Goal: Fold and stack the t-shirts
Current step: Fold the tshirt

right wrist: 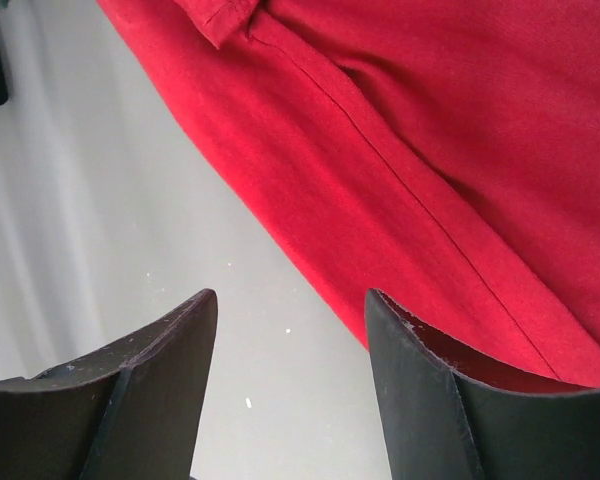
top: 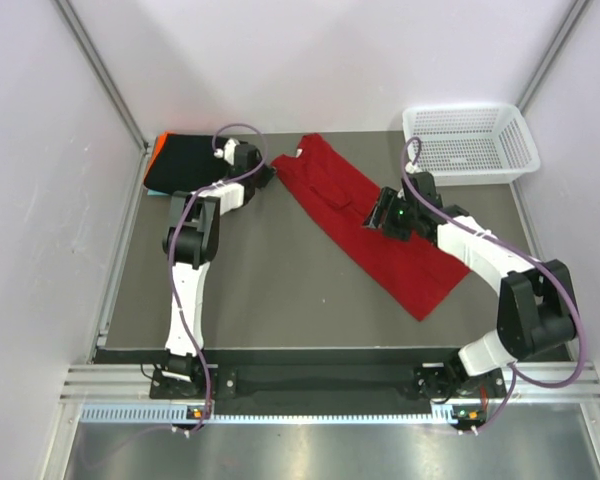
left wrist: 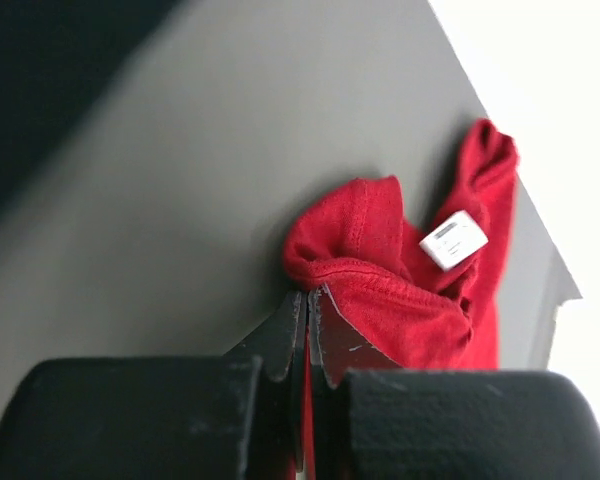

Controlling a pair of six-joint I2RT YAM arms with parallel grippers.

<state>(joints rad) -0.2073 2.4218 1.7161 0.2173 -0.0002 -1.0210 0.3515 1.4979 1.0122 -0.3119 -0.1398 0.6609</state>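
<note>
- Left gripper [left wrist: 306,300] is pressed together on a bunched fold of the red shirt [top: 365,220] at its collar end. A sliver of red cloth shows between its fingers.
- That red shirt lies on the tabletop [top: 270,290] as a long strip. Its long axis runs diagonally from the collar at far centre to the hem at near right.
- Over the middle of the strip hangs the right gripper [right wrist: 290,300], partly open and holding nothing. In its wrist view one finger sits above the strip's long edge, the other above bare tabletop.
- In the far left corner sits the black shirt [top: 190,165], folded, just beside the left arm's wrist. An orange edge [top: 156,150] and a light-blue edge [top: 158,193] peek out beneath it.
- Judging from this layout, the next fold turns on that diagonal. The hem end is nearer the right arm, the collar end and the pile nearer the left.
- Smallest, a white label [left wrist: 452,240] marks the neckline just beyond the pinch.
</note>
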